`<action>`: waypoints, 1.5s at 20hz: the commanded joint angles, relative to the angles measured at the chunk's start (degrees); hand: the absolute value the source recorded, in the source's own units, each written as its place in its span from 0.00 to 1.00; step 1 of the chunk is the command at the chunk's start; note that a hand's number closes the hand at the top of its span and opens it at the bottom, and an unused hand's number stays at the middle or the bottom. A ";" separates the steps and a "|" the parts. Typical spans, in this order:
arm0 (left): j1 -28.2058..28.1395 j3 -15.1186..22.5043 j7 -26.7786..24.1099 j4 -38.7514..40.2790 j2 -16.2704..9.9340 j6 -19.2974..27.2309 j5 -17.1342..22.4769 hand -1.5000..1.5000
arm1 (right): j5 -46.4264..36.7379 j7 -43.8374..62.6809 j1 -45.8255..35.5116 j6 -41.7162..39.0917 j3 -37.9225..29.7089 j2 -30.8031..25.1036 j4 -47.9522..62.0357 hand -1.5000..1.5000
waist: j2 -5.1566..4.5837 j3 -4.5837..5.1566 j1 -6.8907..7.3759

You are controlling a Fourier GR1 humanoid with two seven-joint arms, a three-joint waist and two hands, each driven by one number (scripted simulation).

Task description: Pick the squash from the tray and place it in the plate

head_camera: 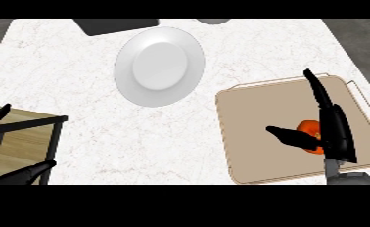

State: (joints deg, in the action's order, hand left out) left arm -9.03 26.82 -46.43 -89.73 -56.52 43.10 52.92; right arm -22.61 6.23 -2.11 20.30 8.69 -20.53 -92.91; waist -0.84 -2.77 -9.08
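Observation:
An orange squash [311, 129] lies on the beige tray [253, 123] at the right of the counter. My right hand [334, 128] is over it, fingers stretched straight toward the far side and the thumb [289, 136] pointing left across the squash, which it partly hides. The fingers are not curled round the squash. A white plate [160, 66] sits to the upper left of the tray, bare. My left hand [25, 173] shows at the lower left edge, only dark fingertips visible.
A wooden crate with a black frame [33, 128] stands at the left edge. A dark flat object [115, 25] and a grey round thing [213, 21] lie at the counter's far edge. White marble counter lies between plate and tray.

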 commanded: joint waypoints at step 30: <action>23.68 24.03 15.02 -4.11 -9.80 3.23 17.94 0.50 | -6.47 40.57 2.64 -29.70 4.53 -14.22 -11.59 0.00 | -0.10 3.00 0.86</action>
State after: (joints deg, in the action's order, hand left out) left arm 6.66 49.18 -28.26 -86.52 -70.23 53.49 77.88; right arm -29.24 43.14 0.88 -6.57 12.22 -34.57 -104.78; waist -1.53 -0.10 -8.79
